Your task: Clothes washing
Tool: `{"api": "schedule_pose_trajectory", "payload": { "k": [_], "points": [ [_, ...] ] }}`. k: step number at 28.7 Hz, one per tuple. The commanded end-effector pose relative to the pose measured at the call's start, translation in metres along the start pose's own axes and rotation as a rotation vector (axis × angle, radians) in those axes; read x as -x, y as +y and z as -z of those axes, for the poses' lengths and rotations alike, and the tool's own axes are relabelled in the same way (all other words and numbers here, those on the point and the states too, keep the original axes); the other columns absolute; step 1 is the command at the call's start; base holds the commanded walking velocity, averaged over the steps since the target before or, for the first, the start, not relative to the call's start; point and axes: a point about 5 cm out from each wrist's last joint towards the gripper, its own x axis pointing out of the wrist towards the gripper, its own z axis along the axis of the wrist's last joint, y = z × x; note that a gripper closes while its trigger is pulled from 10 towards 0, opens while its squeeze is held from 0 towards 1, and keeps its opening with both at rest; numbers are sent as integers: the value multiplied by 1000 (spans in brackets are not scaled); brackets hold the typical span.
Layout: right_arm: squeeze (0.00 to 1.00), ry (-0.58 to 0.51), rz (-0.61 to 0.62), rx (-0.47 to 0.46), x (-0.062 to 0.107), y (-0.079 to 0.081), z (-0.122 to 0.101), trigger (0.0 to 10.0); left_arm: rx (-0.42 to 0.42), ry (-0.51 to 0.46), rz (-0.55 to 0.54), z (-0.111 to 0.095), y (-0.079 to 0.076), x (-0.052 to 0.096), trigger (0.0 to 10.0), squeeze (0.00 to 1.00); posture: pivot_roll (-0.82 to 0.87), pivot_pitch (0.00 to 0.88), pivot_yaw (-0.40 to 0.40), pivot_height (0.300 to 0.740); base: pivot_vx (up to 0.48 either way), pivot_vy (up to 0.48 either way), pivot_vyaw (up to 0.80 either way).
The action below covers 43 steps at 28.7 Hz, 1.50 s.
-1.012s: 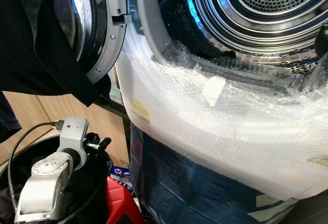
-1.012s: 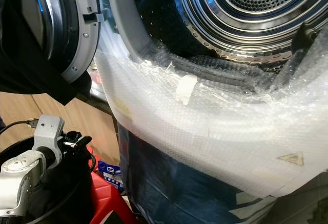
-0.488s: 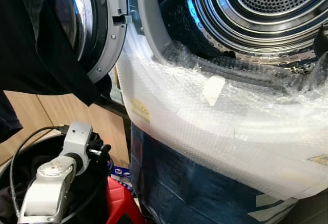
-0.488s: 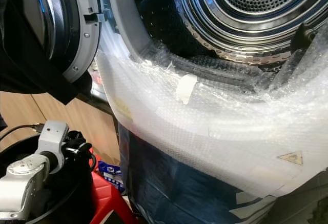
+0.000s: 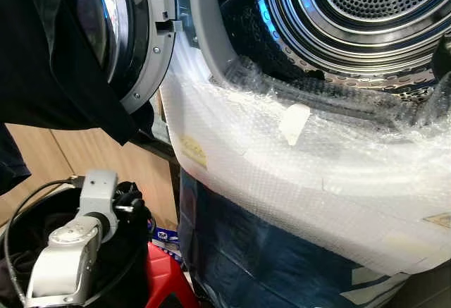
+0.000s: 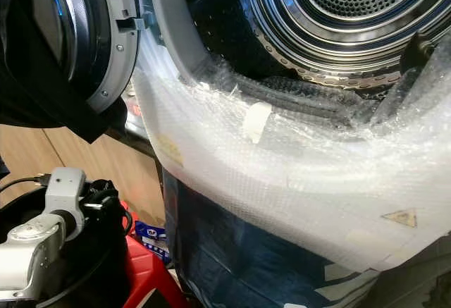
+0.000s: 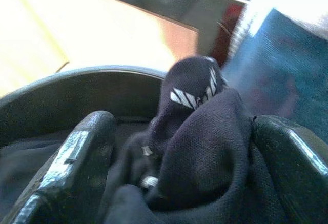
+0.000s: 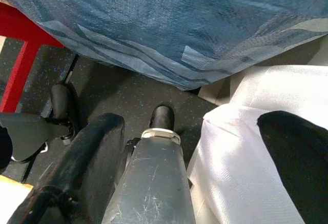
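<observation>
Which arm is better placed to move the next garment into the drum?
Left. The left gripper is down in the black basket, fingers around a dark garment. The right gripper hangs idle, open near the floor.

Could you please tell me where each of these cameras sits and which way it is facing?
Left eye view: on the head, looking down at the open washing machine drum and bubble wrap; the silver left arm shows.
Right eye view: the same scene, slightly offset.
Left wrist view: along the left gripper, fingers around a dark garment in the black basket.
Right wrist view: along the right gripper, down at the floor and the robot's leg.
Shared: basket, garment, blue wrapping.
</observation>
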Motion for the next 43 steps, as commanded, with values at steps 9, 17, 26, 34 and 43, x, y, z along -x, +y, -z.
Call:
{"api": "schedule_pose_trajectory", "payload": {
  "k": [9,17,26,34,43],
  "points": [
    [0,1,4,16,0,0,0,10000,-6,31,-1,4,2,3,10000,0,234,0,-32,740,0,0,0],
    [0,-3,5,16,0,0,-2,10000,-48,84,59,19,-15,2,10000,0,229,0,-32,740,0,0,0],
    [0,3,13,15,0,-3,1,10000,-53,78,71,23,-15,2,0,0,229,0,-33,740,0,0,0],
    [0,4,7,19,0,-1,1,10000,-69,48,130,22,-24,3,0,0,232,0,-31,740,0,0,0],
    [0,0,3,22,0,1,-1,10000,-81,44,118,20,-23,1,0,0,230,0,-28,740,0,0,0]
  ]
}}
